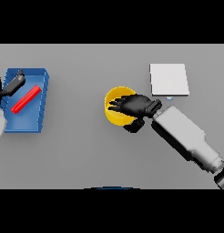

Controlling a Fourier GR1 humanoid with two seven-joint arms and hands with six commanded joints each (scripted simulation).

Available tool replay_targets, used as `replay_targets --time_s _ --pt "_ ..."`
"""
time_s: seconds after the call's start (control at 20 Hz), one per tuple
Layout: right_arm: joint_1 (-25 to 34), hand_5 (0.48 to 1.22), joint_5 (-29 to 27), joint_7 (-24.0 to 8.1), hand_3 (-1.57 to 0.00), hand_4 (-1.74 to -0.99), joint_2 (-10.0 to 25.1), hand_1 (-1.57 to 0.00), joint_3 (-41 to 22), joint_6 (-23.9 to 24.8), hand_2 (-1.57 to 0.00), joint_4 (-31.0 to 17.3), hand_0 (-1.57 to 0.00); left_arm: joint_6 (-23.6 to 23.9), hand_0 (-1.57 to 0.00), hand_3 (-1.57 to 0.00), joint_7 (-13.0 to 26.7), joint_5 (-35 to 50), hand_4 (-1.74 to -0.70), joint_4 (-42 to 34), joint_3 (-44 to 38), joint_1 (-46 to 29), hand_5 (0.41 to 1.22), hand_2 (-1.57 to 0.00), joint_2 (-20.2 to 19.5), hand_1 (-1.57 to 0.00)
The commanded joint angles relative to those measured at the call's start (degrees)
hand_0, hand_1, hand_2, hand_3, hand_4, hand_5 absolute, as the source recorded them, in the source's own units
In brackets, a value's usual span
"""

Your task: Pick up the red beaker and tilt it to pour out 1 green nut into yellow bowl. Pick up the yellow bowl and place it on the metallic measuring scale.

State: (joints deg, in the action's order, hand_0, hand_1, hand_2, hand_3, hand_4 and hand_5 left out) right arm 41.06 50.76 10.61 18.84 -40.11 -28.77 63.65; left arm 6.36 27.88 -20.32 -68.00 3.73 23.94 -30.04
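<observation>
Yellow bowl [114, 109] near the middle of the grey table [82, 145], seen from above, round with a bright rim and darker outer wall. Covered on its right half by the right hand [135, 104], dark, fingers reaching left across the opening and the thumb dropping down outside the near right wall, not yet curled round the bowl's rim. No green nut to be made out inside the visible part of the bowl. White and grey right arm [186, 136] running from the hand down toward the lower right edge.

Just right of the hand and farther away, the metallic measuring scale [169, 79], a pale flat square plate, well clear of the bowl, with a small bluish mark at its near edge.

Far to the left, a blue tray [41, 113] with raised walls. Inside it, the red beaker [26, 99], lying on its side, slanted from near left to far right. Left hand [13, 84] at the tray's far left corner, dark, over the tray rim and to the left of the beaker's upper end; whether its fingers are spread or closed cannot be told. Left arm along the left edge.
</observation>
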Motion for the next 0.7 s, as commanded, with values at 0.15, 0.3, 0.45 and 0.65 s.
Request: replay_targets --time_s 0.15,0.3,0.45,0.65 --pt "-0.1 0.805 -0.7 -2.3 -0.14 -1.302 -1.2 -0.04 0.6 -1.6 -0.07 -2.0 -0.03 0.0 0.0 0.0 -0.9 -0.1 -0.75 -0.6 0.2 -0.4 0.701 0.0 -0.1 0.0" --pt "0.5 0.976 -0.6 -0.1 -0.31 -1.394 -0.5 -0.65 0.3 -1.6 -0.61 -2.4 -0.67 0.2 0.0 0.0 -1.3 0.0 -0.76 -1.5 0.2 -0.5 0.703 0.0 0.0 0.0" --pt "0.0 1.096 -1.5 -0.4 -0.71 -1.557 0.1 -1.1 0.2 -3.6 -1.08 -1.0 -1.11 0.2 0.0 0.0 -0.5 -0.3 -0.76 -1.5 0.3 -0.6 0.701 0.0 -0.2 0.0" --pt "0.4 1.17 -2.5 -1.1 -1.21 -1.666 0.3 -1.38 -0.2 -3.8 -1.23 -1.0 -1.38 -0.2 0.0 0.0 -1.2 -0.3 -0.75 -0.6 0.2 0.0 0.692 0.0 -0.6 0.0"
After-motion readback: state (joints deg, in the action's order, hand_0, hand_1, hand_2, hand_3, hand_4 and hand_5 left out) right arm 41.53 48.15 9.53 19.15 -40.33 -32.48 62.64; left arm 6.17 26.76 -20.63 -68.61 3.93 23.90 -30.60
